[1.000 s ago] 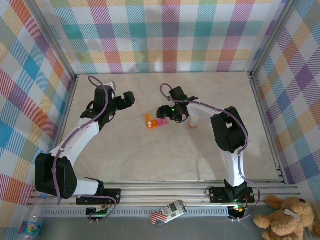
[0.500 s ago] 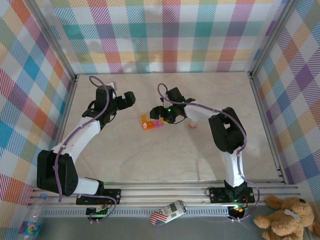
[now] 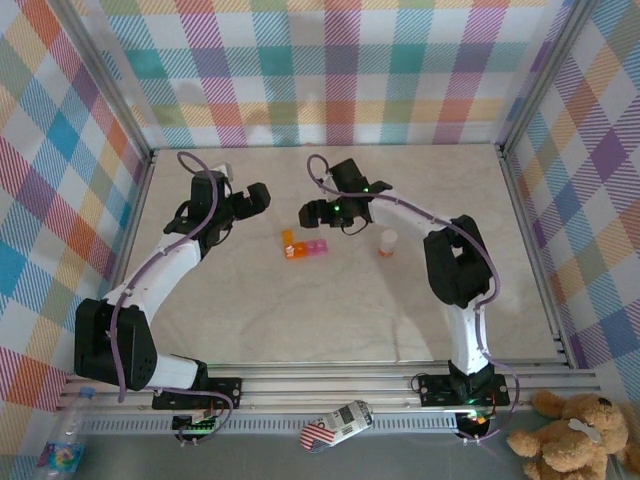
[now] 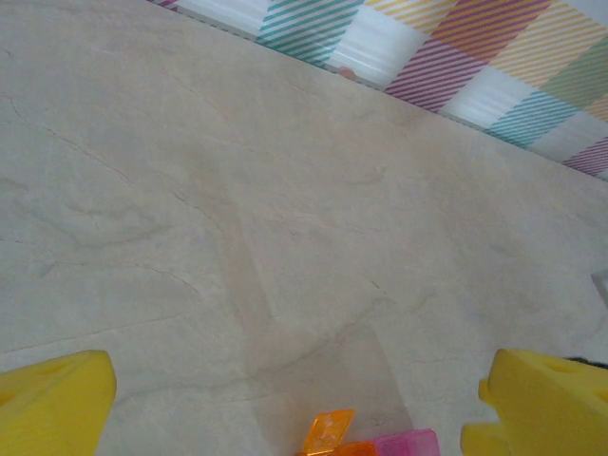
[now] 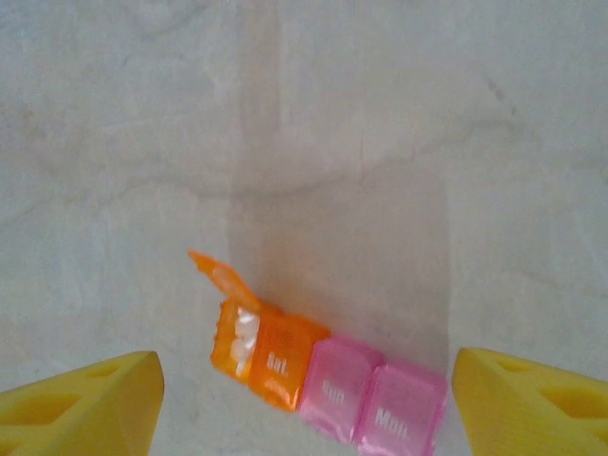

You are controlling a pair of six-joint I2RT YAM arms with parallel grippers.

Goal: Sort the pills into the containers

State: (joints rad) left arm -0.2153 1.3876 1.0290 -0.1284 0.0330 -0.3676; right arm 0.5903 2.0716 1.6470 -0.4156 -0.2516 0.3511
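Pale marbled table (image 3: pixel 300 320) inside plaid walls (image 3: pixel 340 70) carries the containers (image 3: pixel 303 246) near its middle, a little toward the far edge. The strip is an orange box (image 5: pixel 275 359), its lid (image 5: pixel 217 274) flipped up and white pills (image 5: pixel 237 332) inside, joined to a shut orange one marked Sat and two shut pink boxes (image 5: pixel 375 394). The next step is probably opening a pink lid or pressing the open orange one shut. The light strip will likely skid, so a fingertip should come straight down, slowly. Just beyond the strip hangs the right gripper (image 3: pixel 310 213), fingers (image 5: pixel 81 404) spread wide, holding nothing. Toward the far-left corner, the left gripper (image 3: pixel 258 198) is likewise spread and empty. An orange bottle (image 3: pixel 387 242) stands apart, rightward.
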